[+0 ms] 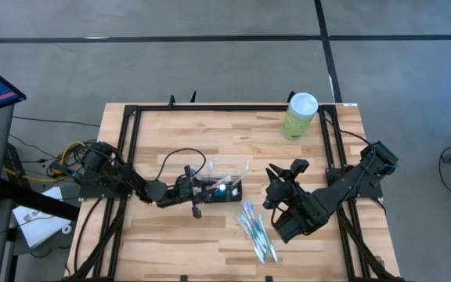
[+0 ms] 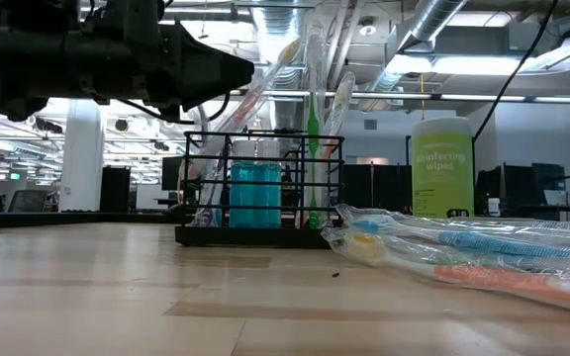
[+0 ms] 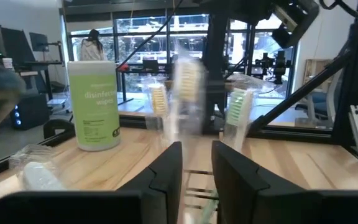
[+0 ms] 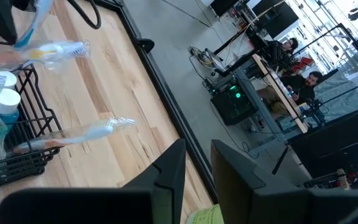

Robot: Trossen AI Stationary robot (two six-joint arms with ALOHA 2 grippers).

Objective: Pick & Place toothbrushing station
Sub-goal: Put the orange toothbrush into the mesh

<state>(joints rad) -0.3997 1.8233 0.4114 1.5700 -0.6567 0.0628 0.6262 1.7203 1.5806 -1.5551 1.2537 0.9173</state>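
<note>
Green canister (image 2: 442,166) reads "disinfecting wipes"; black wire station (image 2: 260,188) holds wrapped brushes; left claw (image 1: 196,190) slightly parted, empty; right claw (image 1: 273,185) narrowly parted, empty

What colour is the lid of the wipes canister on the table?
White; the canister body is pale green. The high view shows the lid best.

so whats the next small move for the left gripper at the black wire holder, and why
Probably a short pull back to the left and away. The left gripper sits at the black wire-mesh holder, its fingers parted with nothing between them. Wrapped toothbrushes already stand upright in the holder just ahead, so a move forward could knock them. More wrapped toothbrushes lie on the wooden table; the right gripper waits nearby.
</note>
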